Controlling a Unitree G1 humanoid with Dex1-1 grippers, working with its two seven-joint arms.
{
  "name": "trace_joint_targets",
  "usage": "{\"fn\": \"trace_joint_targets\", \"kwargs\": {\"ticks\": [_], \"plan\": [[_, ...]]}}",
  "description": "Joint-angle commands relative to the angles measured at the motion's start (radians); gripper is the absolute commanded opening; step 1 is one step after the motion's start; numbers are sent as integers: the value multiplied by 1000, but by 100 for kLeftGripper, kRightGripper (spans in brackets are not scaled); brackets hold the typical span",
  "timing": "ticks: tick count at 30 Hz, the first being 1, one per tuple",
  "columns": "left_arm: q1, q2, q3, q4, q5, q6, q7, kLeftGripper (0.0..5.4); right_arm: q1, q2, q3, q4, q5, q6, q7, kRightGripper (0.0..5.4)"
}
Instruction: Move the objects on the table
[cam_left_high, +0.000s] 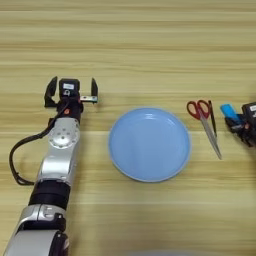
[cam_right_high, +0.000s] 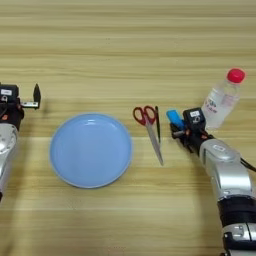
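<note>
Three small objects lying to the right of the blue plate (cam_right_high: 91, 150) on the wooden bench (cam_right_high: 125, 45).

The red-handled scissors (cam_right_high: 149, 128) are lying flat just right of the plate, handles pointing away from the robot and the closed metal blades running toward it and slightly rightward, with a thin dark strip lying alongside them. The bright-blue block (cam_right_high: 174, 118) is sitting farther right of the plate, beyond the scissors, and is touching the black right gripper (cam_right_high: 181, 131). The clear plastic bottle (cam_right_high: 223, 100) with the red cap is standing farthest right of the plate, leaning a little to the right, cap uppermost.
</note>
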Motion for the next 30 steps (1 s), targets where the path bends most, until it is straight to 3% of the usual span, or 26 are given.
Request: {"fn": "trace_joint_targets", "kwargs": {"ticks": [1, 9, 17, 21, 30], "plan": [[-2, -2, 1, -11, -1, 12, 6, 540, 29, 1, -5, -6, -5, 25, -2, 140], [-2, -4, 0, -13, 0, 14, 7, 540, 48, 14, -34, -147, 26, 43, -9, 140], [-2, -5, -1, -15, 0, 15, 9, 540, 131, 40, -3, -478, 72, 157, -6, 140], [-1, -5, -1, -18, 0, 16, 9, 540, 155, 71, 53, -617, 96, 227, -4, 140], [2, -10, -4, -27, 3, 20, 13, 540, 108, 147, 217, -680, 93, 319, -5, 140]]}}
